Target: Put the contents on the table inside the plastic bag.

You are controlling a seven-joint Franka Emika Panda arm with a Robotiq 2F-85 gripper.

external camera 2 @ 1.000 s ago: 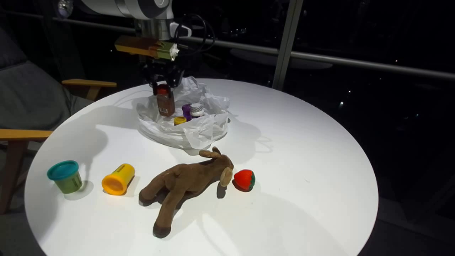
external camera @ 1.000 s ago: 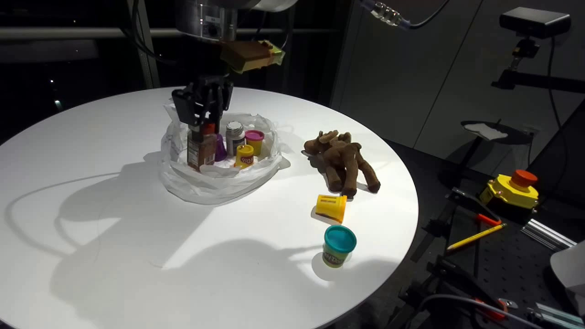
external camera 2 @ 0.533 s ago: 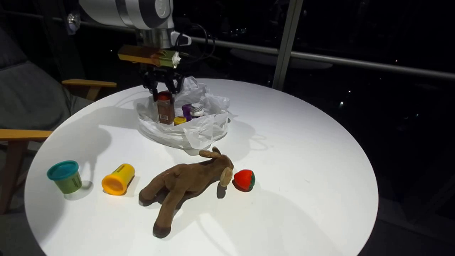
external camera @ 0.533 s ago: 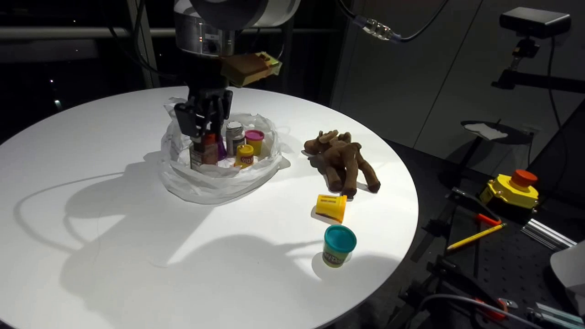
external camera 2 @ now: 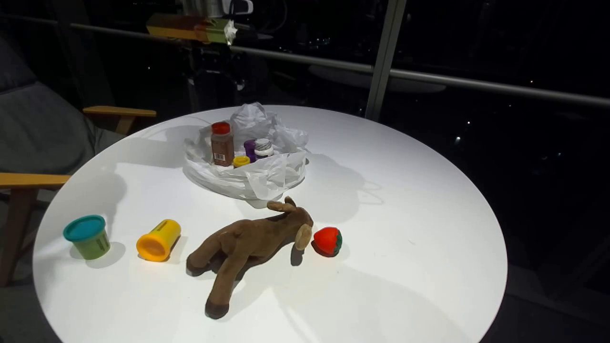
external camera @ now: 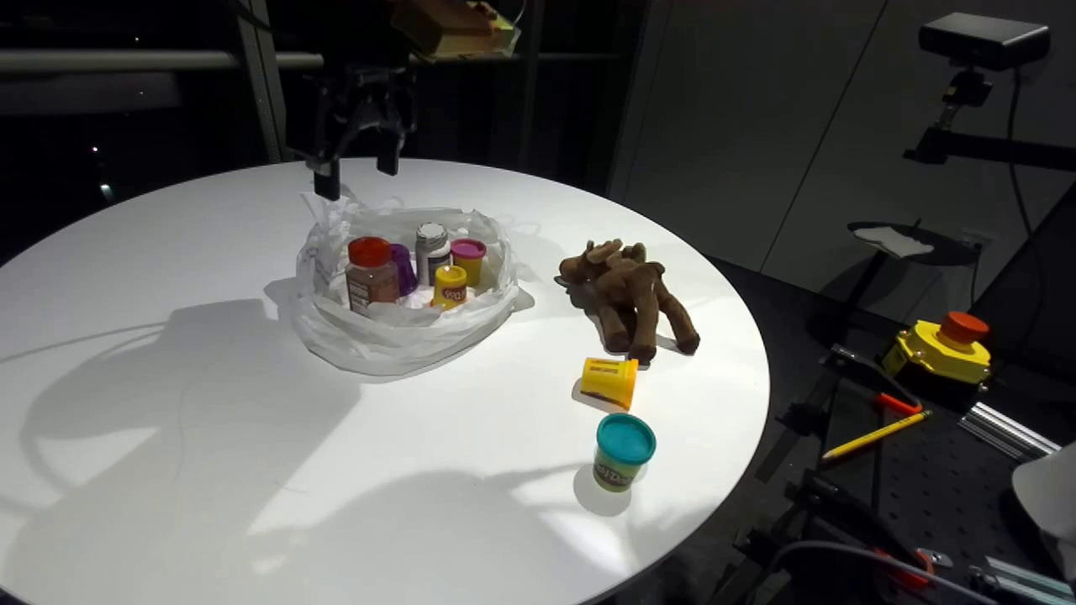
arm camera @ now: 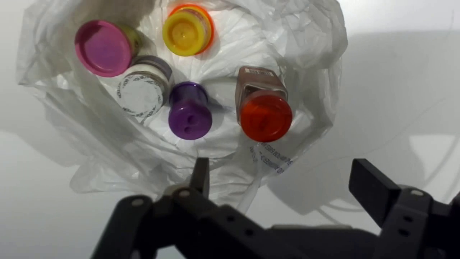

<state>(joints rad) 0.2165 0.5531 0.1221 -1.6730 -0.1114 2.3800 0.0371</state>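
My gripper (external camera: pixel 357 172) hangs above the back edge of the plastic bag (external camera: pixel 395 349), jaws wide apart and nothing between them. Inside the bag a jar with a red lid (arm camera: pixel 266 115) stands upright. Sharing the bag with it are a purple container (arm camera: pixel 190 120), a white-capped bottle (arm camera: pixel 141 95), a pink-lidded tub (arm camera: pixel 103 48) and a yellow tub (arm camera: pixel 185 32). Outside, on the white table (external camera 2: pixel 405 200), are a brown plush animal (external camera 2: pixel 252 238), a red strawberry (external camera 2: pixel 328 240), a yellow tub on its side (external camera 2: pixel 159 240) and a teal-lidded tub (external camera 2: pixel 88 238).
A grey chair (external camera 2: pixel 43 119) with wooden arms stands beside the table. Past the table's edge, a black bench holds a yellow box with a red button (external camera: pixel 941 349) and a pencil (external camera: pixel 877 435). A camera on a stand (external camera: pixel 983 40) rises behind it.
The gripper lowered the red-lidded jar into the bag, then opened and rose clear of it. The jar now stands by itself. Items outside the bag have not moved.
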